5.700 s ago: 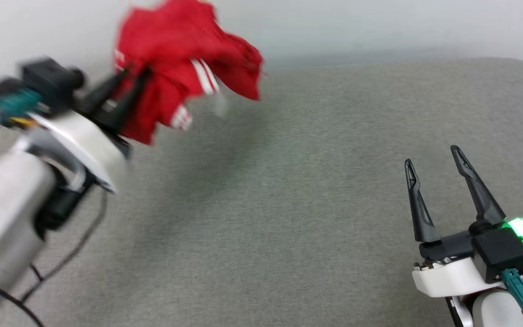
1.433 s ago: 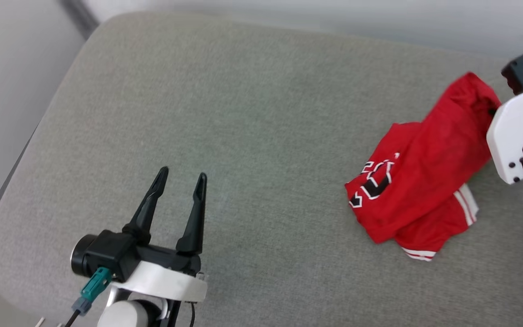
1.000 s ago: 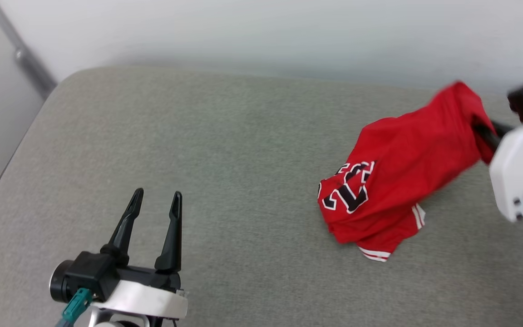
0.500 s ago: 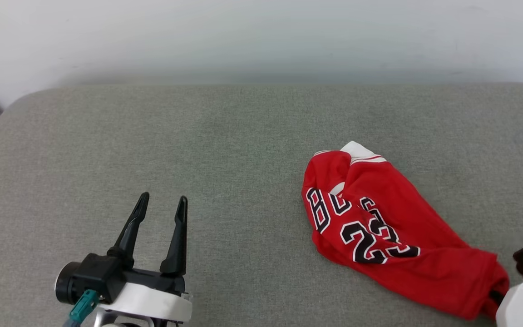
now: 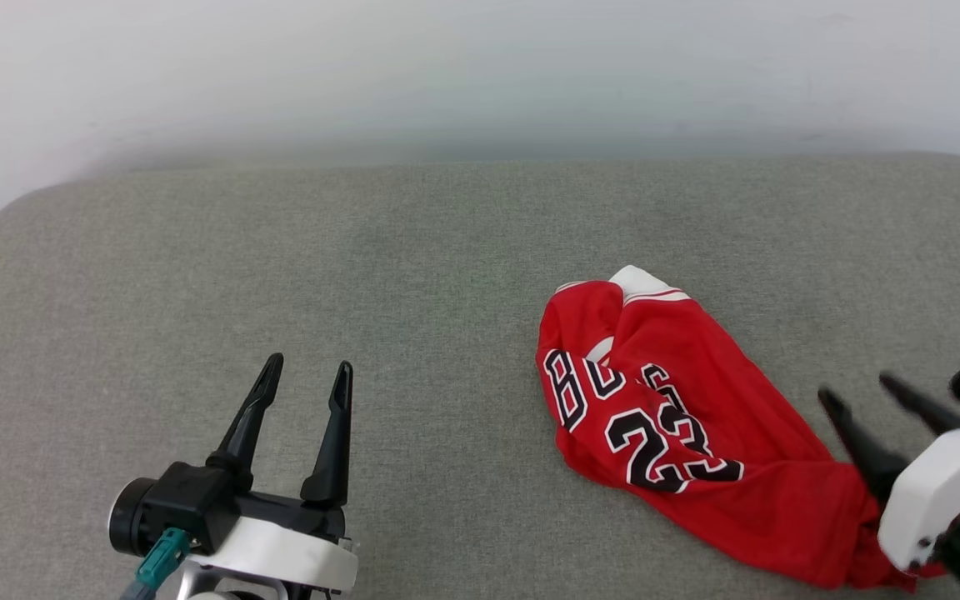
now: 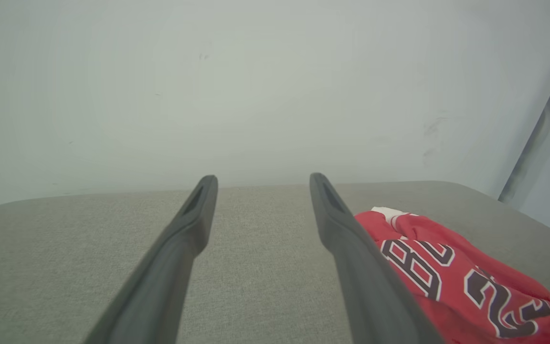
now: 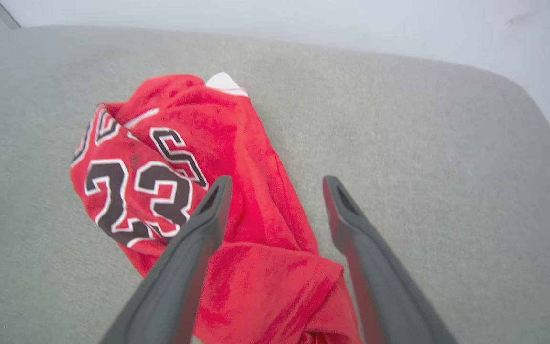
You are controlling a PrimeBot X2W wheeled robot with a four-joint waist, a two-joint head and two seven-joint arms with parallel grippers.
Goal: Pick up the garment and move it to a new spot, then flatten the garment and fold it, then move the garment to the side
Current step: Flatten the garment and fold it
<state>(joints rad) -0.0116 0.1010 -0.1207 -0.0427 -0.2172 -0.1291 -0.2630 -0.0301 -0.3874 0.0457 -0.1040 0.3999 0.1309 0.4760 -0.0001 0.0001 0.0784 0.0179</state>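
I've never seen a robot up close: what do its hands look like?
Each gripper has two long, tapering black fingers on a black base with a white shell behind. The left gripper carries a teal plug; the right gripper looks blurred.

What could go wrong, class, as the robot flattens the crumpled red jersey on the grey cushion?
The red jersey with black lettering lies bunched in overlapping folds, so a pinch may catch several layers. The open right gripper sits close over its plain end and could snag cloth. The open left gripper is well apart, so a one-sided pull might drag it.
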